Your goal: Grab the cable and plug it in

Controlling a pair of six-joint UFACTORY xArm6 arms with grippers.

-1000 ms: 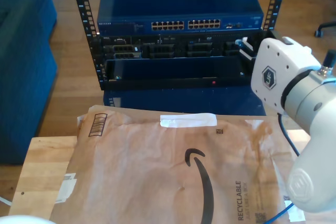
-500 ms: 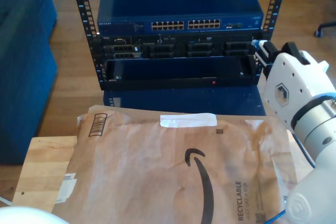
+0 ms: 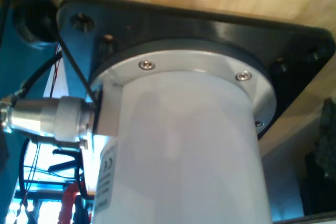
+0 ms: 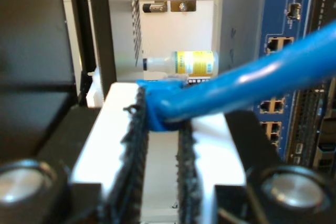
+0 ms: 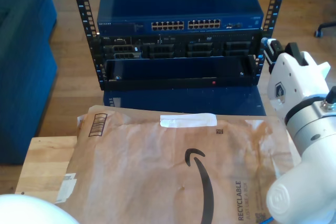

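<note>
My second gripper is shut on the blue boot at the end of the cable, and the thin blue cord runs off from between its pads. Behind the cord are the ports of a blue network switch. In the exterior view this gripper hangs at the right, beside the rack's right rail and level with the units under the switch. The switch's port row lies to the exterior view's left of it. The first wrist view looks at a white arm column on a black base plate.
A brown paper mailer covers most of the wooden table in front of the rack. A blue couch stands at the exterior view's left. A white arm part shows at that view's lower left corner. A small bottle stands beyond the rack.
My second gripper has swung toward the exterior view's right with the cable end, from in front of the rack's right end to beside the right rail.
</note>
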